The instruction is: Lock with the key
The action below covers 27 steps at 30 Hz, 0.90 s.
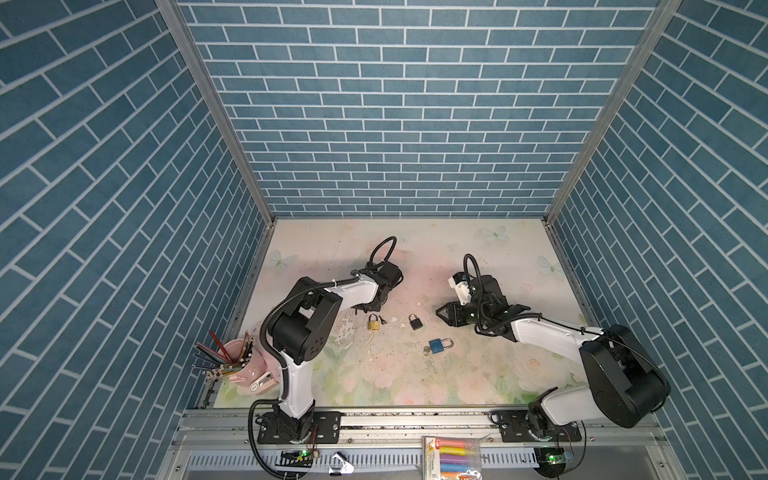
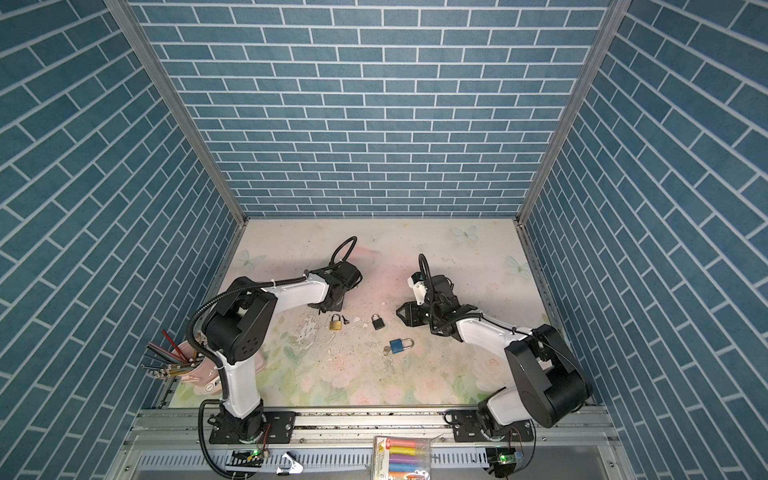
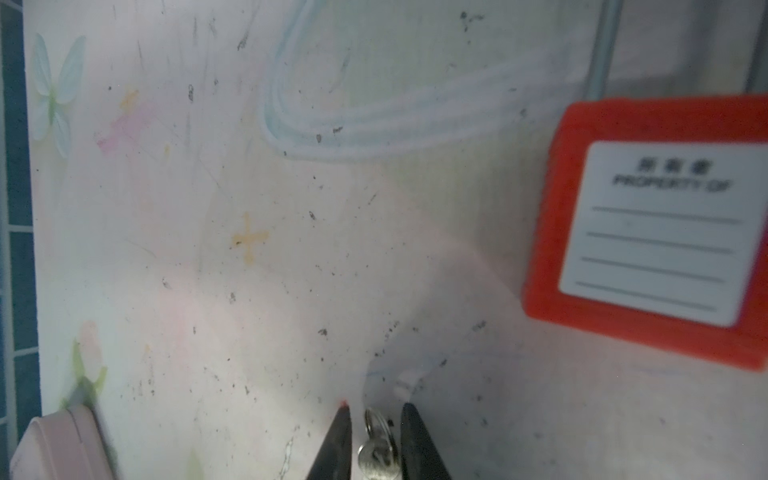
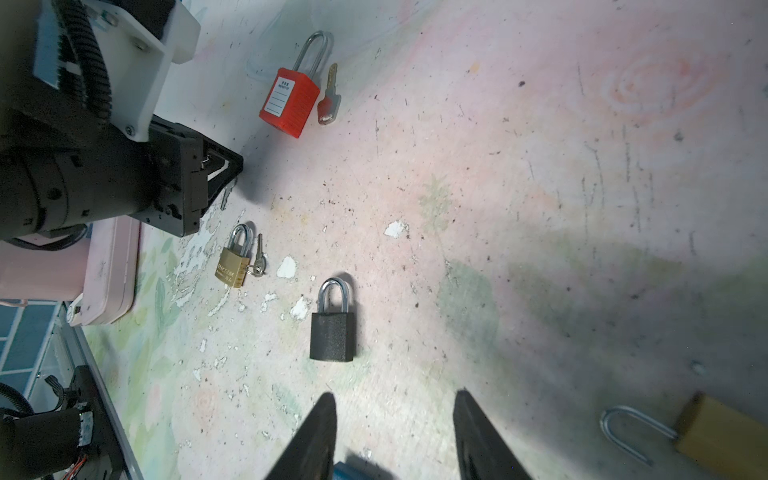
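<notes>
Around left pincer (image 1: 362, 309) on three sides: blue brick-pattern wall panels (image 1: 395, 104); beneath it, scuffed, flaking pastel floral table mat (image 1: 415, 386).

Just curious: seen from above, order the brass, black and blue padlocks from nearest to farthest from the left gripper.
1. brass padlock, right beside the left gripper.
2. black padlock, mid-table.
3. blue padlock, rightward, nearer the front.

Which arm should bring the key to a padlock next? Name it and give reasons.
Left. The left gripper is closing its fingers around the silver key. The right gripper is open and empty, pointing at the black padlock, so it is probably better used to steady it.
</notes>
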Motion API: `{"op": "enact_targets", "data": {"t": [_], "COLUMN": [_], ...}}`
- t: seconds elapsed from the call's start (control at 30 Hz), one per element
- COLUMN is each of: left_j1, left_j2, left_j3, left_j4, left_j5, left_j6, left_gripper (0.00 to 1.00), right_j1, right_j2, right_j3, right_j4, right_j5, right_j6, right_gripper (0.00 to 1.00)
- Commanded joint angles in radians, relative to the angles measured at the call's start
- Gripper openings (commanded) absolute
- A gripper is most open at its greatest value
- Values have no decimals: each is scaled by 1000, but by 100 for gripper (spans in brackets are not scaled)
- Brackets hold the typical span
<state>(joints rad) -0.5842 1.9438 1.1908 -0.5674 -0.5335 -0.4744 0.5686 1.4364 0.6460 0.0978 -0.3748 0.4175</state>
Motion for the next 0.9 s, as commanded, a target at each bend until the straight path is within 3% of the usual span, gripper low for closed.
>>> {"op": "enact_targets", "data": {"t": [0.0,0.57,0.87], "left_j1": [-4,-22,-144], "left_j2": [28,4,-68], "left_j3": [9,37,201], "left_j4": [-23,-39,-69], "left_j5": [-39,-45,-130], "left_j6": [14,0,69], "left_gripper": [21,3,0], "right_j1": [3,3,2], "right_j2": [8,22,-3], "right_j3": [24,30,49], "right_j4": [10,11,-30], "right_j5": [0,-3,53], "right_j6": [-19,-19,-24], "right_gripper": [47,47,47]}}
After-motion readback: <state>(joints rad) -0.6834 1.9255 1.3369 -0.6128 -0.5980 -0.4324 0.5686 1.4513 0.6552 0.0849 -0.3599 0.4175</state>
